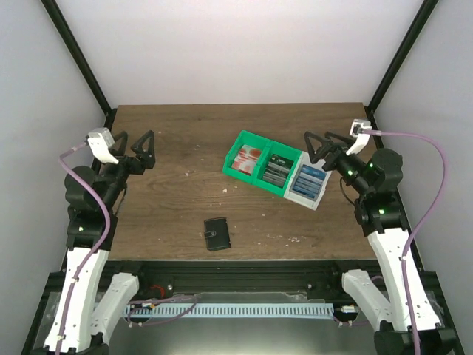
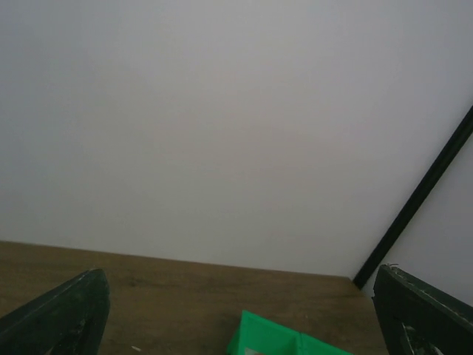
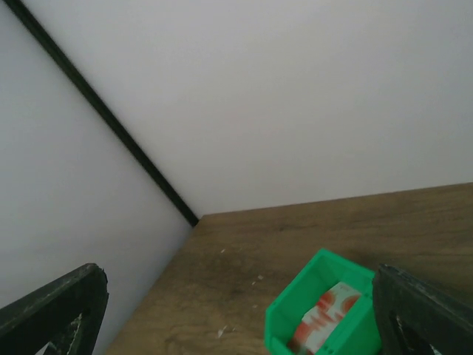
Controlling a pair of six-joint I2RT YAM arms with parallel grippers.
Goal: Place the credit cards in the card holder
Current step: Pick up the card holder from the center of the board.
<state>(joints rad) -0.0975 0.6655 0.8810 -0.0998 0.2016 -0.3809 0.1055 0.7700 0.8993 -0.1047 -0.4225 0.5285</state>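
Note:
The black card holder (image 1: pixel 217 234) lies shut on the wooden table (image 1: pixel 170 214), near the front edge at the middle. Blue credit cards (image 1: pixel 310 180) lie in a white bin (image 1: pixel 294 194) at the right end of a row of bins. My left gripper (image 1: pixel 134 149) is open and empty, raised over the table's left side, far from the holder. My right gripper (image 1: pixel 324 146) is open and empty, just right of and above the white bin. In the wrist views both the left gripper (image 2: pixel 238 310) and the right gripper (image 3: pixel 238 310) hold nothing. The holder and blue cards are out of both wrist views.
A green bin (image 1: pixel 238 167) with red and white cards (image 1: pixel 249 157) and a second green bin (image 1: pixel 264 180) with dark cards stand left of the white one. The first green bin shows in the right wrist view (image 3: pixel 295 325) and its edge in the left wrist view (image 2: pixel 273 342). White walls and black frame posts (image 1: pixel 77 59) enclose the table.

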